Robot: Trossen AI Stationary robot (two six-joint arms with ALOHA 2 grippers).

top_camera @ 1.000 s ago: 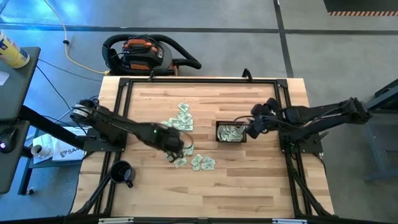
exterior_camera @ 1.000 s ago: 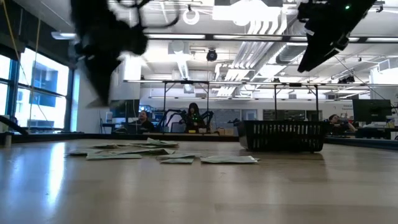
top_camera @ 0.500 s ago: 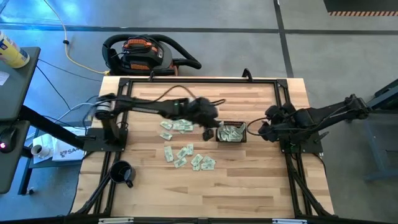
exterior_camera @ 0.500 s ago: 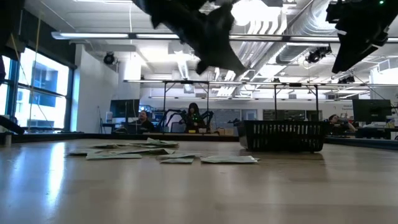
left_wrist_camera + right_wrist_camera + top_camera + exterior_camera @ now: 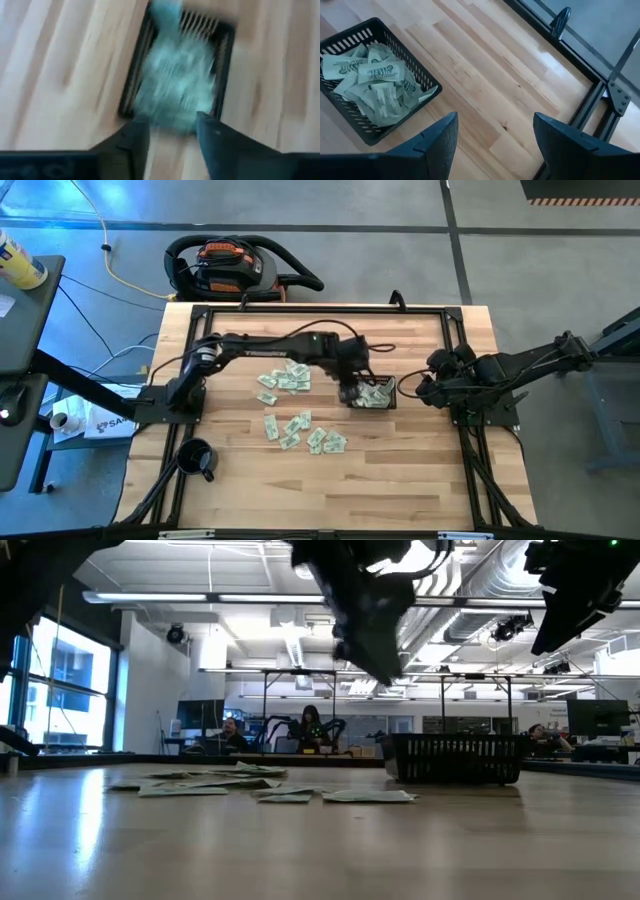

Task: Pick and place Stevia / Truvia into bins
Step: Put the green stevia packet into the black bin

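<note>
The black mesh basket point(image 5: 394, 393) stands right of the table's middle, and pale green sachets point(image 5: 375, 85) fill it. More sachets point(image 5: 300, 430) lie flat and loose on the wood to its left, with another cluster point(image 5: 285, 378) farther back. My left gripper point(image 5: 350, 392) hangs open above the basket's left end, pointing steeply down, nothing between its fingers point(image 5: 136, 137). In its wrist view the basket point(image 5: 223, 50) is blurred. My right gripper point(image 5: 495, 145) waits open to the right of the basket, clear of it.
A round black mug point(image 5: 197, 458) stands at the near left corner. A black metal frame point(image 5: 455, 330) runs around the tabletop. A vacuum cleaner point(image 5: 235, 268) sits on the floor beyond the far edge. Bare wood lies along the near side.
My left gripper has swung from above the loose sachets toward the table's right, ending above the basket's left end, and its wrist has rolled. My right gripper has drawn back from the basket toward the right edge.
</note>
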